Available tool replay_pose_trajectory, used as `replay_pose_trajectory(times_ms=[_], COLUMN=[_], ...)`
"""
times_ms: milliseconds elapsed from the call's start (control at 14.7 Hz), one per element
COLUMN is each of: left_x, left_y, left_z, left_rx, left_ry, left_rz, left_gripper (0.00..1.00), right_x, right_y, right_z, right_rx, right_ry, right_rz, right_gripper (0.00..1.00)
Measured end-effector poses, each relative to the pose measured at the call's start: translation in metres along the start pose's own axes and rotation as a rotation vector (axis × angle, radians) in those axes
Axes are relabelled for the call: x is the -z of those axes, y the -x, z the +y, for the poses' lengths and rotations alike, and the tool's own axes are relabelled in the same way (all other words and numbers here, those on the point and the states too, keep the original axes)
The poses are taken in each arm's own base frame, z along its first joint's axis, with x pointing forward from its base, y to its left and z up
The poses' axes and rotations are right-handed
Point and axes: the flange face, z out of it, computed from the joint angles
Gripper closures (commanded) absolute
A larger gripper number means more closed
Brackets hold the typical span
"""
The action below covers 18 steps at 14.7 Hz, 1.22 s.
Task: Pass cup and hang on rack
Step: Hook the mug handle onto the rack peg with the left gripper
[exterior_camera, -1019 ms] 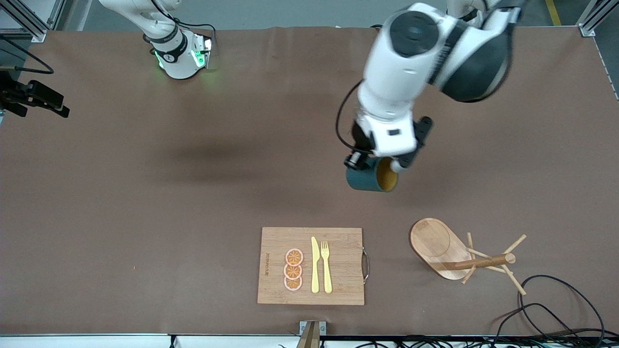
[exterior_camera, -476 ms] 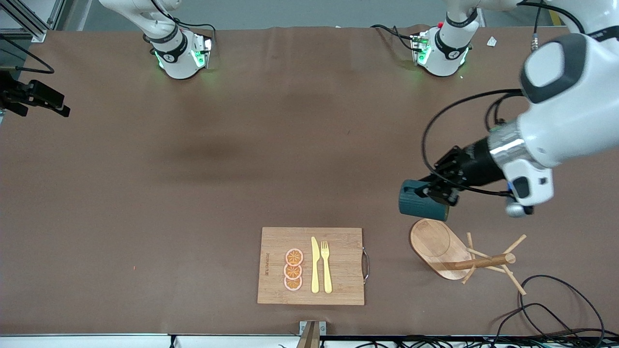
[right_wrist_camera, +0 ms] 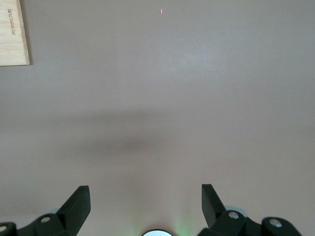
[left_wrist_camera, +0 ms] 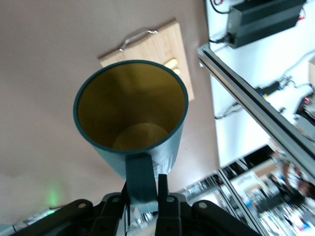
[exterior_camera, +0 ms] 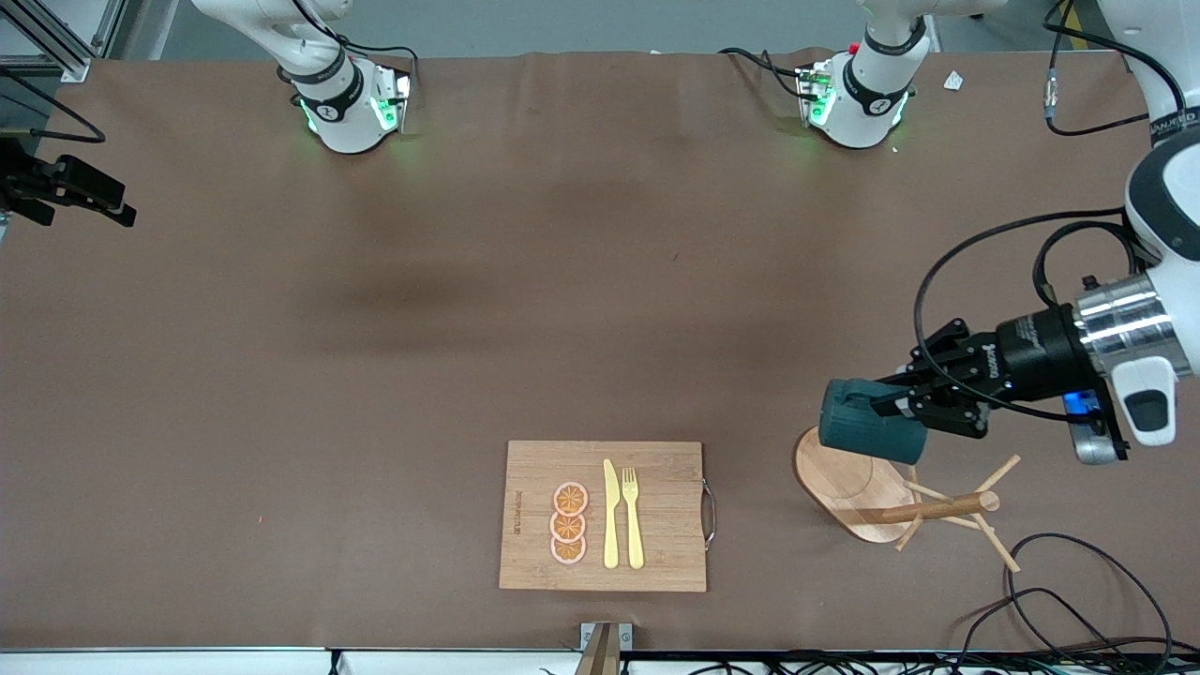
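My left gripper (exterior_camera: 902, 405) is shut on the handle of the dark teal cup (exterior_camera: 862, 422) and holds it on its side in the air, over the oval base of the wooden rack (exterior_camera: 839, 473). The rack's post and thin pegs (exterior_camera: 937, 511) stand just toward the left arm's end from the cup. The left wrist view looks into the cup's yellowish inside (left_wrist_camera: 130, 110), with the left gripper (left_wrist_camera: 145, 189) clamped on the handle. My right gripper (right_wrist_camera: 145, 196) is open and empty over bare table; it shows at the left edge of the front view, and the right arm waits.
A bamboo cutting board (exterior_camera: 530, 469) with orange slices (exterior_camera: 568, 523), a yellow knife (exterior_camera: 610, 516) and a fork (exterior_camera: 633, 516) lies near the front edge. Black cables (exterior_camera: 1078, 581) loop near the rack. The black thing at the right arm's end is my right gripper.
The left arm has swung from the table's middle toward its own end, carrying the cup high over the rack's base. The right arm has not moved.
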Motion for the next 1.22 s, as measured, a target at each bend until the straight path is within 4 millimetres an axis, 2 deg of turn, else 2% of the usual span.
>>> replay_pose_trajectory(times_ms=[204,679,815,1223], left_x=[0.003,-0.013,-0.020,-0.041], left_y=[-0.039,-0.118,-0.130,-0.148], left_z=[-0.005,-0.028,-0.032,-0.040], left_rx=[0.008,0.010,0.017,0.049], left_ry=[0.061,0.133,0.136,0.119], left_rz=[-0.076,-0.226,-0.242,-0.267], left_gripper=[1.00,0.99,0.99,0.99], right_x=[0.000,0.003,0.006,0.009], right_y=[0.000,0.000,0.000,0.001], right_z=[0.000,-0.001,-0.001,-0.002], right_rx=[0.001,0.002,0.003,0.003], right_ry=[0.000,0.000,0.000,0.001], right_rz=[0.000,0.007,0.013,0.021], right_gripper=[0.00,0.00,0.00,0.00])
